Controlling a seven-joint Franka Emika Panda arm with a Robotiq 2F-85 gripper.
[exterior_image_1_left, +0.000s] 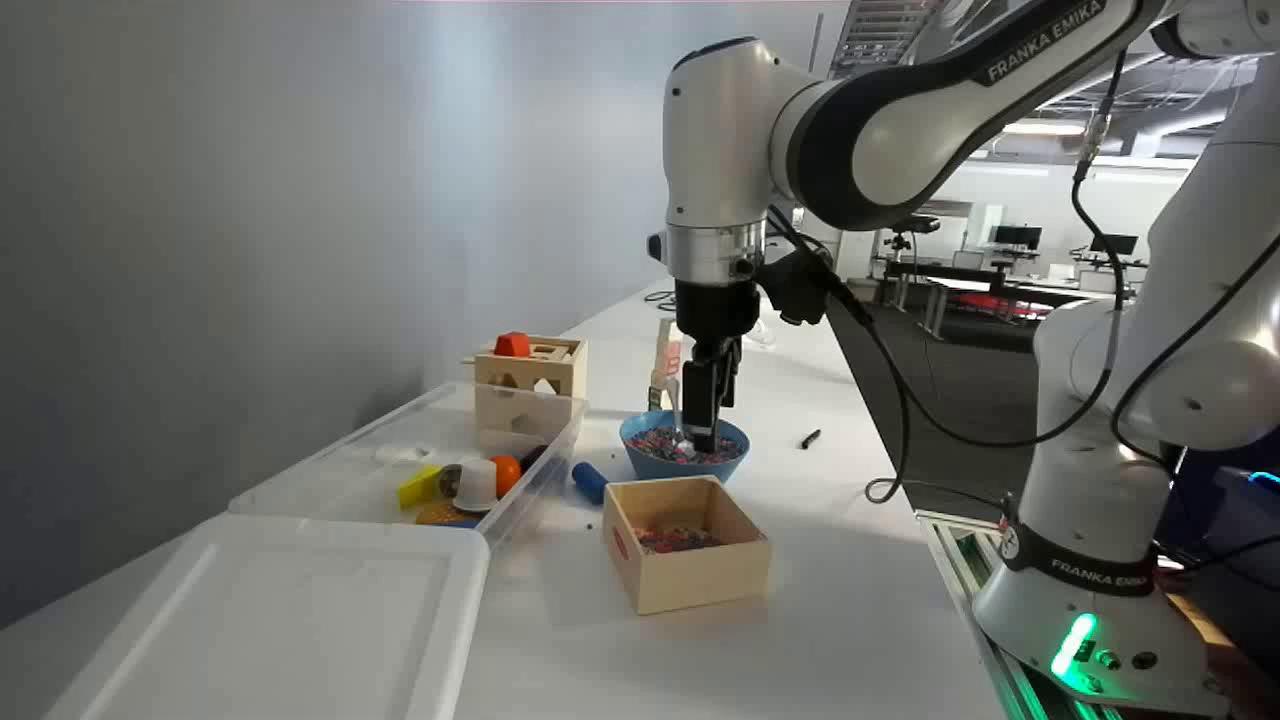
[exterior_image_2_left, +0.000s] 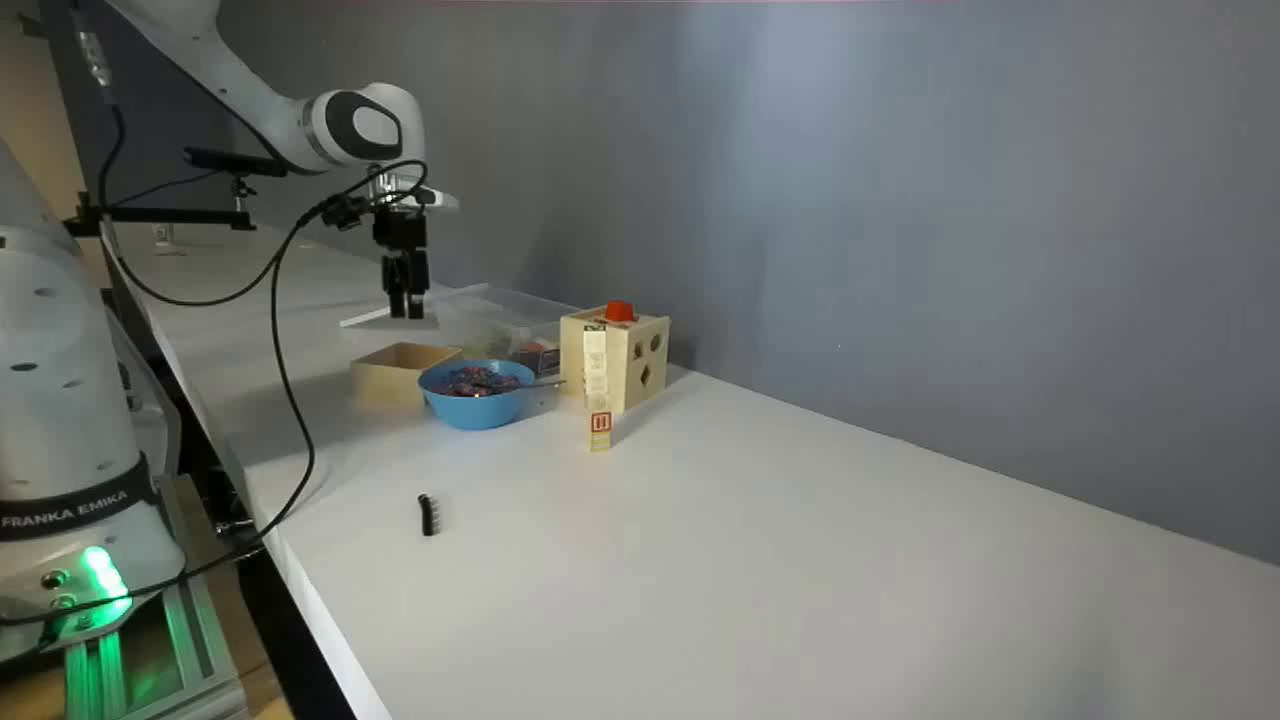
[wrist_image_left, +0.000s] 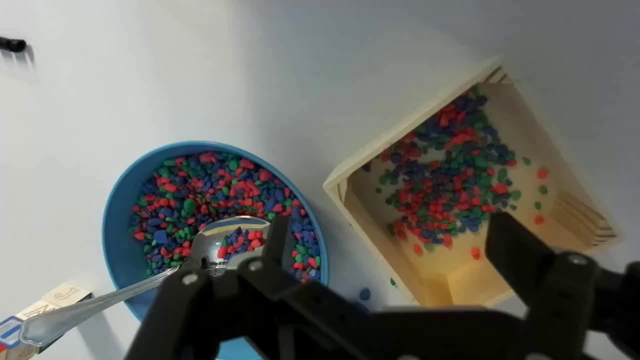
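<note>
My black pincer (wrist_image_left: 390, 232) hangs released over smooth white tabletop (wrist_image_left: 200, 90), a slim strip of it parting a round blue plastic-looking bowl (wrist_image_left: 117, 235) from a rectangular pale wooden box (wrist_image_left: 540, 140). A shiny metal spoon (wrist_image_left: 145, 284) crosses the bowl's rim, its scoop on coarse multicoloured gravel (wrist_image_left: 200, 190).
</note>
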